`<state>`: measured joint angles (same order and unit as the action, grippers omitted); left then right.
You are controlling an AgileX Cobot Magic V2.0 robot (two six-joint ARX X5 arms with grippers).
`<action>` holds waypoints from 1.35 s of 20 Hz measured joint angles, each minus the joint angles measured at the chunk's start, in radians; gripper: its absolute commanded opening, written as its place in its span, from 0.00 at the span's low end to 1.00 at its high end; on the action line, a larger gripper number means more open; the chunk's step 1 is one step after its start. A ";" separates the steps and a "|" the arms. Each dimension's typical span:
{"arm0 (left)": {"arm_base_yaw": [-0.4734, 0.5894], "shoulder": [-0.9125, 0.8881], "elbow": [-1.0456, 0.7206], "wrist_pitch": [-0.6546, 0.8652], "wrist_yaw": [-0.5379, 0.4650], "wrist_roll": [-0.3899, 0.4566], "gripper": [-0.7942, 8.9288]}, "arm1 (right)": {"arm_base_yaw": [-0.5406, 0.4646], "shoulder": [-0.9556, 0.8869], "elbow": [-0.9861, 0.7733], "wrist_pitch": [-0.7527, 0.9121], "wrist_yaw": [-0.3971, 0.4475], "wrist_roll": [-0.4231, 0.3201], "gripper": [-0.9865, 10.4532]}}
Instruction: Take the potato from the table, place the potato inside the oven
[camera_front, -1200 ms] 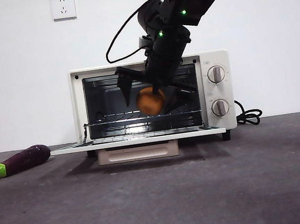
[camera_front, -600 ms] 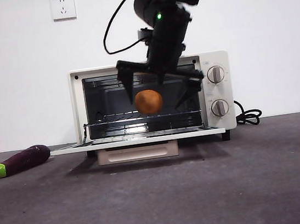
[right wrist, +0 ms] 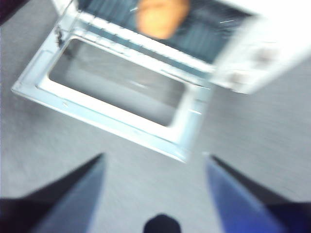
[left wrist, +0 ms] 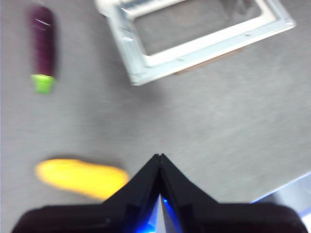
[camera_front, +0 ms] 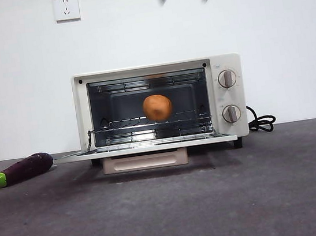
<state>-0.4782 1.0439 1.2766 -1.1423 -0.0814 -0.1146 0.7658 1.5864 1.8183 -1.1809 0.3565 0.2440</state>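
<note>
The potato (camera_front: pixel 157 107) sits on the wire rack inside the oven (camera_front: pixel 160 107), centre of the front view, free of any grip. The oven door (camera_front: pixel 144 147) lies folded down flat and open. Half a second ago the working arm stood before the cavity with its fingers spread on either side of the potato; a second ago they were already open around it. Now only two dark tips show at the top edge of the front view, so the arm has released and lifted clear. The right gripper (right wrist: pixel 155 167), seen in its wrist view, looks down on the open door with the potato at the upper middle of that frame; its fingers are wide apart and empty. The left gripper (left wrist: pixel 160 158) hangs over the desk (camera_front: pixel 273 196) with its fingers pressed together, holding nothing, near a yellow object (left wrist: pixel 80 177) at lower left of its frame. The eggplant (camera_front: pixel 20 169) rests on the desk at left of the front view, unchanged in position. Judgement: placement appears complete; the door is not yet closed.
</note>
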 measured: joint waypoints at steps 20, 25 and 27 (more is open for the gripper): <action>0.328 0.623 -0.176 0.493 0.405 -0.214 0.08 | 0.019 -0.632 0.000 -0.174 0.010 0.006 0.08; 0.328 0.634 -0.175 0.561 0.405 -0.274 0.08 | 0.019 -0.630 0.000 -0.174 0.010 0.007 0.08; 0.328 0.653 -0.172 0.562 0.406 -0.290 0.08 | 0.019 -0.628 0.000 -0.174 0.010 0.007 0.08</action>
<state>-0.1501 1.6970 1.1049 -0.5808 0.3241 -0.4046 0.7853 0.9585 1.8183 -1.3552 0.3668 0.2508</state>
